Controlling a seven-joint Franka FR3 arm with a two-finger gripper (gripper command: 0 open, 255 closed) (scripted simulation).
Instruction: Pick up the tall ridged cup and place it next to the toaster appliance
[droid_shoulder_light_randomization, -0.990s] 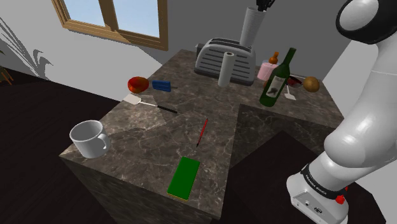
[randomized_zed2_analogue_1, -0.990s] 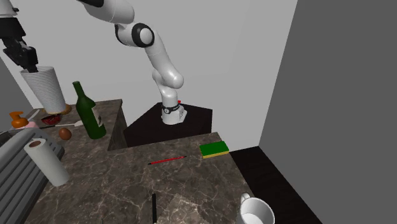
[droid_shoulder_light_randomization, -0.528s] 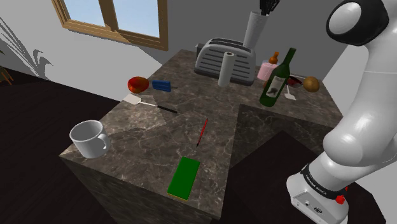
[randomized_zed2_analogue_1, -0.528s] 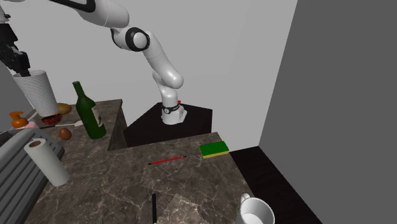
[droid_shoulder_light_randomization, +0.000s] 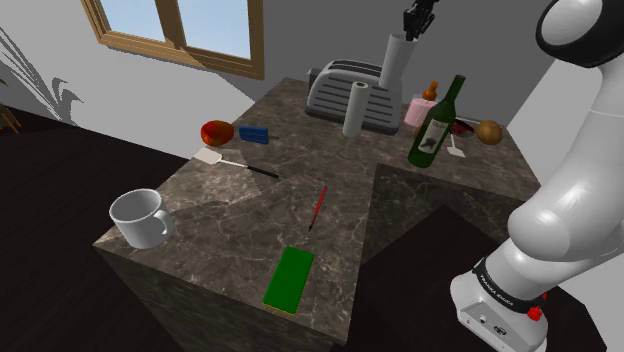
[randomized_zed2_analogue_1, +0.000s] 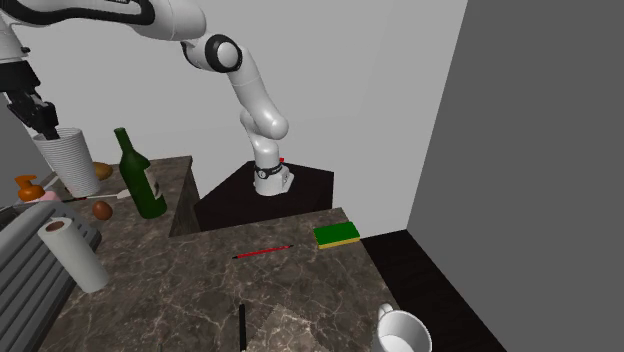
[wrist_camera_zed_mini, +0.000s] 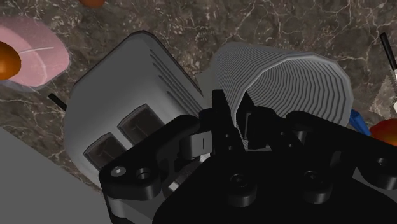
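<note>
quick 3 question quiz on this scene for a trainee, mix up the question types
1. True or false: the gripper is shut on the rim of the ridged cup.
2. In the shoulder view, what stands right in front of the toaster? A: paper towel roll. B: mug. C: green bottle.
3. Fill in: the pen lying on the counter beyond the green sponge is ____ in colour.

Key: 1 true; 2 A; 3 red.
</note>
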